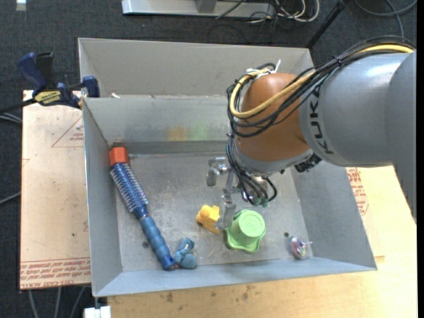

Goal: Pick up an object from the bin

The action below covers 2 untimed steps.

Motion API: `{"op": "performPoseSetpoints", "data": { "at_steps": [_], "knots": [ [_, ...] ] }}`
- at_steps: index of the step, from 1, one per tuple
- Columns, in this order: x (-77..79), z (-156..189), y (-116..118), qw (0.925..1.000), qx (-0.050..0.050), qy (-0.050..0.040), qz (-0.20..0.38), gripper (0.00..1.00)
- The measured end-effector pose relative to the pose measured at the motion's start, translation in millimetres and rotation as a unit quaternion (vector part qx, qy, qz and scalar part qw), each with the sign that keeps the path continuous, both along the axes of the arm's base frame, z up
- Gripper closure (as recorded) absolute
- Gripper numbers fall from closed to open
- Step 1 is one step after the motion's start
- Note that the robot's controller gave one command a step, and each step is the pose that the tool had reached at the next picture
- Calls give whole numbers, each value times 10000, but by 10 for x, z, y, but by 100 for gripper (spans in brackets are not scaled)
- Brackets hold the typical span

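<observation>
The gripper [229, 207] hangs low between the yellow block [208, 216] and the green cap [246, 230], perhaps touching the cap. Whether it is wide or narrow cannot be told.

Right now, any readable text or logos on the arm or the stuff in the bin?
"KUKA": dark lettering running sideways on the grey arm.
Blue hairbrush, yellow block, green scalloped cap, small clear trinket: no text or marks can be made out on any of them.
</observation>
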State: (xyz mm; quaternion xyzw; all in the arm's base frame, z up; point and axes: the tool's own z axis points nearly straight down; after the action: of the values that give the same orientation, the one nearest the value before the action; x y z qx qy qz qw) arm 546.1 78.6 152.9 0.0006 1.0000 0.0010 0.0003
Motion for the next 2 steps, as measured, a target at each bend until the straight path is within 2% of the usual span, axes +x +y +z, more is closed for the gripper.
{"op": "performPoseSetpoints", "data": {
  "at_steps": [1,2],
  "knots": [
    [-302,-848,-249,9948,-8,26,-1015,0],
    [-269,-811,-248,9948,1,-23,-1021,100]
  ]
}}
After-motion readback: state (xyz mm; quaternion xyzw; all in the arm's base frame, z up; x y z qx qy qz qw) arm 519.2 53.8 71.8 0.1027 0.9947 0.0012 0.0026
